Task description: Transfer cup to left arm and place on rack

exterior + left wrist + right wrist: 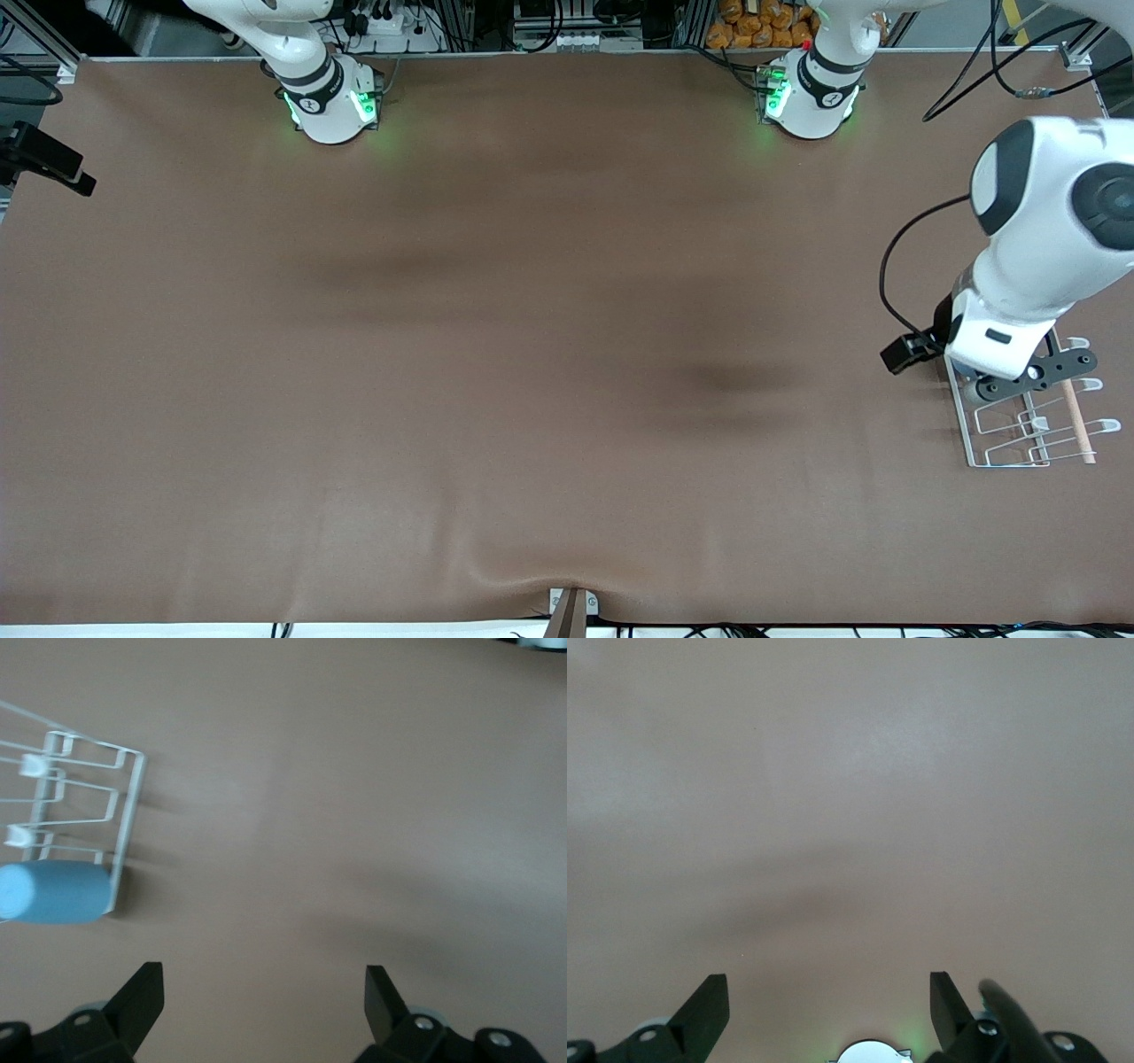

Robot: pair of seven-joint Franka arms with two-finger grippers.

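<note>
At the lower right of the front view, toward the left arm's end of the table (443, 354), stands the rack (1010, 447), a white wire frame with a light wooden rod (1079, 421) along one side. The left arm (1045, 239) hangs over the upper part of the rack and hides it there. In the left wrist view the cup (55, 892), light blue, lies on its side at the corner of the rack (106, 806), touching the wire. The left gripper (264, 992) is over the bare table beside the rack, its fingers (142, 992) wide apart and holding nothing. The right gripper (829, 997) is also spread open and empty, over plain brown table; the right arm (306, 62) waits near its base at the upper left.
</note>
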